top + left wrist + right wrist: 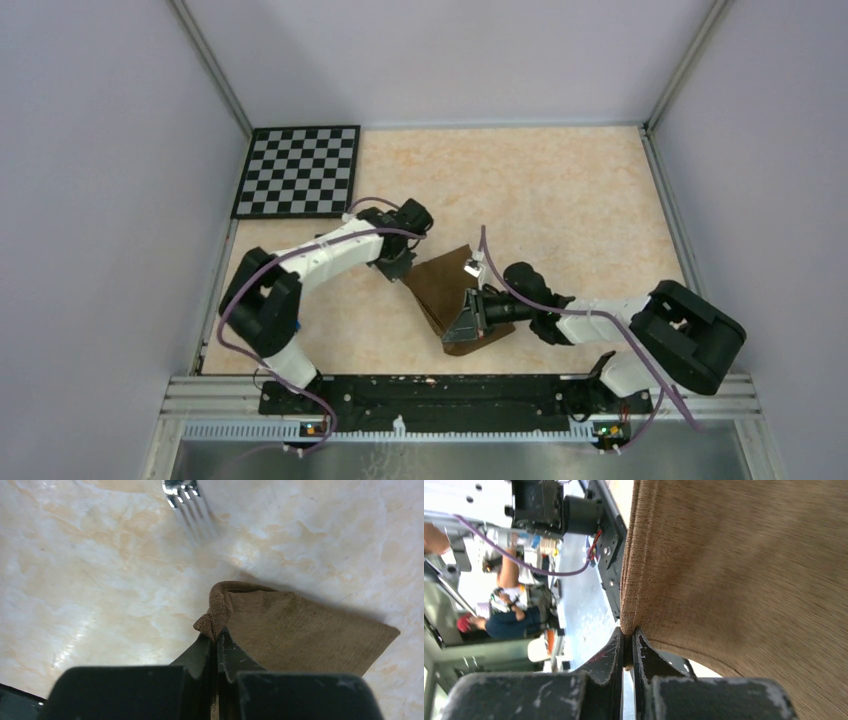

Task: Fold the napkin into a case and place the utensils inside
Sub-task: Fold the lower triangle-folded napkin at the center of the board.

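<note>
**A:** Where does the napkin [440, 285] lie relative to the two arms?

**B:** In the middle of the worktop [560, 190], strung between them. Seen from overhead, its long axis runs from far-left to near-right. The left fingers [207, 650] are closed tight on the far-left corner, which bunches into a small nub at their tips. The rest of the cloth fans away to their right, low over the worktop.

**A:** And the other end?

**B:** The right fingers [618, 652] are shut on a folded edge at the near-right end. That end is raised off the worktop, so the cloth stands as a tilted sheet.

**A:** So neither arm is nearer?

**B:** No, both have hold of it. I judge the next fold turns on that diagonal, meaning which held end gets carried over toward the other.

**A:** What about the utensils?

**B:** Only the fork [192, 510] shows, and only its tines, just beyond the pinched corner with the tips pointing back toward the left fingers. The frame cuts off the handle. Overhead, a small pale glint by the napkin's far-right edge is the white clip on the right arm's cable, not that fork. I can't find the knife in any view. It is also hard to make out how many layers are folded.
</note>
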Motion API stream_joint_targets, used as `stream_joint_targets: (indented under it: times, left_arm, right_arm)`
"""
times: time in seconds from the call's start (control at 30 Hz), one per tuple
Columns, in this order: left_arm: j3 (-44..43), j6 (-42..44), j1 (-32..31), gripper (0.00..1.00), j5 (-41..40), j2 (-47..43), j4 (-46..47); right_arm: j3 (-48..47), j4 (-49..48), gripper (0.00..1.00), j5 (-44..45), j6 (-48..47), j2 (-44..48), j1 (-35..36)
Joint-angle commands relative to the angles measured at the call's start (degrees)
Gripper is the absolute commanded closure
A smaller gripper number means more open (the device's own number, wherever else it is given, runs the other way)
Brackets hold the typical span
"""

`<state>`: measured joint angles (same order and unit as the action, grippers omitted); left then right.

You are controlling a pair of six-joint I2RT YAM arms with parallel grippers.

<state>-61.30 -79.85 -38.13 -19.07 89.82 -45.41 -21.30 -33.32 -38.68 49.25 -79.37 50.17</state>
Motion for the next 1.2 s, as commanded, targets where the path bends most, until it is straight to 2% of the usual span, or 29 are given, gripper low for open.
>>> stream_joint_targets:
  times: [0.0, 0.1, 0.17, 0.33, 0.4, 0.7, 0.77, 0.9, 1.0, 1.17]
  left_arm:
    - [-16.9, -13.1, -1.0, 1.00, -9.8, 12.0, -22.3]
    - [-26.8, -17.9, -2.3, 1.00, -10.7, 20.9, -32.1]
    - [-30.6, -18.3, -3.2, 1.00, -11.0, 24.5, -33.8]
    - [-33.8, -15.8, -4.0, 1.00, -9.5, 28.8, -30.5]
    - [-35.1, -14.6, -4.0, 1.00, -9.0, 30.6, -29.8]
    - [-38.2, -11.2, -5.0, 1.00, -8.7, 33.5, -28.7]
    - [-37.8, -10.8, -5.6, 1.00, -9.0, 32.8, -28.6]
    - [-34.7, -8.8, -6.0, 1.00, -7.4, 30.2, -25.9]
    - [-32.4, -8.2, -6.2, 1.00, -6.1, 28.4, -24.1]
    - [-31.3, -6.3, -6.2, 1.00, -4.1, 27.5, -22.4]
  right_arm:
    - [4.7, -3.5, 1.00, -7.0, 5.4, 2.3, -4.5]
    - [6.3, 1.4, 1.00, -7.2, 1.9, 3.2, -8.0]
    - [6.7, 3.7, 1.00, -7.6, 0.0, 3.4, -9.8]
    - [3.4, 19.2, 1.00, -0.3, -9.6, 4.4, -10.9]
    - [2.8, 22.5, 1.00, 2.0, -11.3, 5.2, -10.9]
    - [3.2, 25.8, 1.00, 4.2, -13.9, 8.1, -11.0]
    - [2.7, 25.4, 0.94, 4.0, -15.6, 8.9, -10.9]
    - [1.4, 20.6, 0.60, 5.3, -17.6, 11.0, -10.8]
    - [-0.3, 16.7, 0.41, 8.7, -19.0, 11.6, -10.8]
    - [-4.2, 9.5, 0.30, 10.9, -21.0, 6.2, -10.7]
